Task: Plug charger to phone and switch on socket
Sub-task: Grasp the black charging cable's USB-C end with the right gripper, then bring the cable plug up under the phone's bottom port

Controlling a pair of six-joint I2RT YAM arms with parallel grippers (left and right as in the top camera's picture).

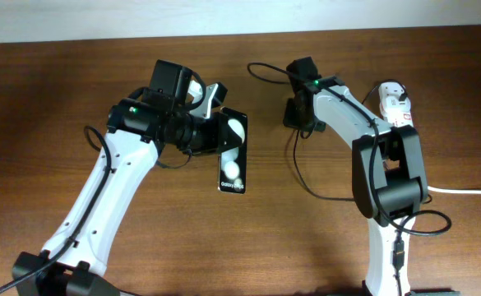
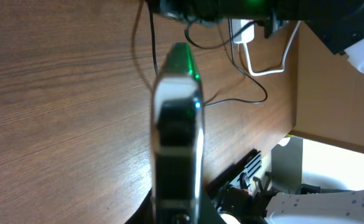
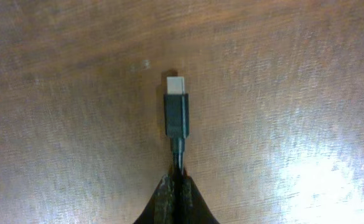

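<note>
Clamped edge-on in left gripper: phone, near tabletop centre. Nipped just behind its connector by right gripper, fingers pressed together: charger, toward far edge. Near far-right corner: socket.

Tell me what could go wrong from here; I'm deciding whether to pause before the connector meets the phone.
1. The right gripper pinches the thin black charger cable behind its small black connector, not the connector itself, so the tip may bend aside when pushed.
2. The left gripper seems to hold the flat glossy black phone near one side; it might pivot under pressure.
3. Cable slack loops beside the right arm and could snag.
</note>
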